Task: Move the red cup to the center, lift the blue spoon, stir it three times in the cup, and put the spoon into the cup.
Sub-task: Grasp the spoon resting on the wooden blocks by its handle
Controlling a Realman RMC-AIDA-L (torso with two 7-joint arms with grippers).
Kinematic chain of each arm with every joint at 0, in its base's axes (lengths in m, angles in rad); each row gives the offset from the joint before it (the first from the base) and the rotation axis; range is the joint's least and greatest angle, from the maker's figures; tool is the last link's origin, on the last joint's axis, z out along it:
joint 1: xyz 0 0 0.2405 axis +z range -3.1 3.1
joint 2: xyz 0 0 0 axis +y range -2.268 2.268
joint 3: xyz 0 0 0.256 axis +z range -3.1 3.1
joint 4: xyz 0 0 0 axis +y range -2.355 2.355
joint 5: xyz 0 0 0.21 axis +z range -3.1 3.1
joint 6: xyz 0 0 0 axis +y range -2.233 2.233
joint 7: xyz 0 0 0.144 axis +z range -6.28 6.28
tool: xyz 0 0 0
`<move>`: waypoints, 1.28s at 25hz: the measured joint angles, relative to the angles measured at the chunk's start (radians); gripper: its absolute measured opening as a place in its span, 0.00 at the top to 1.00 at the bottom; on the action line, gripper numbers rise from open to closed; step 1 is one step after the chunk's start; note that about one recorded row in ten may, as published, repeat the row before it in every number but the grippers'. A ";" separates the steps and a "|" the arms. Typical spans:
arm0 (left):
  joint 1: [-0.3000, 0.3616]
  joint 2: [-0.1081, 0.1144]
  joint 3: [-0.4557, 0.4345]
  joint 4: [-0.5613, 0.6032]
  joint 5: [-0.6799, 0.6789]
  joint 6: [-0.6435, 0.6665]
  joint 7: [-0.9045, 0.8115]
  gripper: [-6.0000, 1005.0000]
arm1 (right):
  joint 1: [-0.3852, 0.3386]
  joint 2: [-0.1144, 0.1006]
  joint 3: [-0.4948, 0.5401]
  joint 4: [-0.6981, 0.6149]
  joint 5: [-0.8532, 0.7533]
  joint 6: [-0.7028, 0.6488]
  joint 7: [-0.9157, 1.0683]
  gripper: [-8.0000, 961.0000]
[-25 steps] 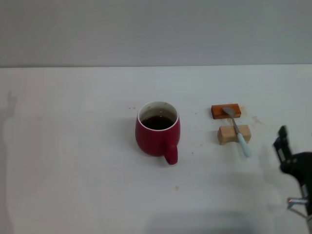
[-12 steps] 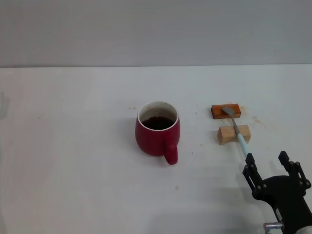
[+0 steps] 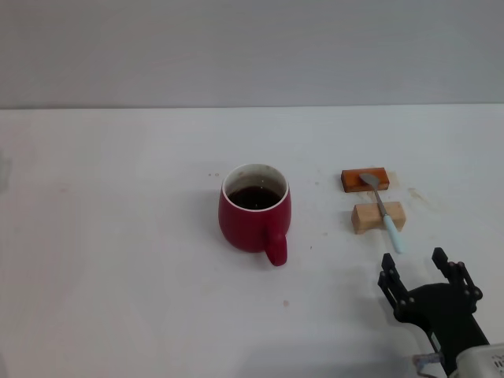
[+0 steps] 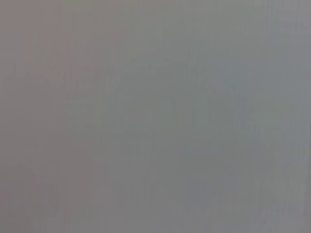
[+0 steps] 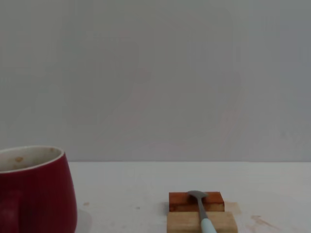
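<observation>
The cup (image 3: 254,209) sits mid-table, so the spoon pickup is under way. The right gripper (image 3: 425,274), fingers spread and empty, hovers just short of the spoon (image 3: 383,211), which lies ahead across two blocks (image 3: 377,216); next it must reach forward and close on the handle. The left gripper is out of view.

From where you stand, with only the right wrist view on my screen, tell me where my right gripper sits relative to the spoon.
Observer: The right gripper hangs open near the table's front edge, short of the blue spoon's handle tip, not touching it.
Operator: Report what the spoon rests on.
Observer: It lies across the wooden block, its bowl on the orange-brown block.
Operator: Give me the cup handle's direction.
Observer: The red cup's handle points toward the robot.
</observation>
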 joint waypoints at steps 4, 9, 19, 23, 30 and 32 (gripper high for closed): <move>0.000 -0.001 0.000 0.001 0.000 0.004 0.000 0.14 | 0.020 0.001 0.005 -0.009 0.000 0.023 0.001 0.22; 0.000 -0.001 0.000 0.001 -0.001 0.008 0.000 0.14 | 0.068 -0.002 0.006 -0.028 0.037 0.060 0.002 0.22; -0.006 -0.005 0.000 0.001 -0.002 0.020 -0.001 0.14 | 0.117 -0.005 0.012 -0.051 0.047 0.108 0.004 0.22; -0.009 -0.005 0.000 0.000 -0.004 0.020 -0.001 0.14 | 0.127 -0.006 0.020 -0.058 0.048 0.120 0.004 0.22; -0.012 -0.007 0.000 0.000 -0.007 0.020 -0.001 0.14 | 0.149 -0.005 0.024 -0.074 0.048 0.135 0.005 0.22; -0.012 -0.007 0.000 0.000 -0.007 0.020 -0.001 0.14 | 0.155 -0.005 0.024 -0.078 0.048 0.136 0.005 0.22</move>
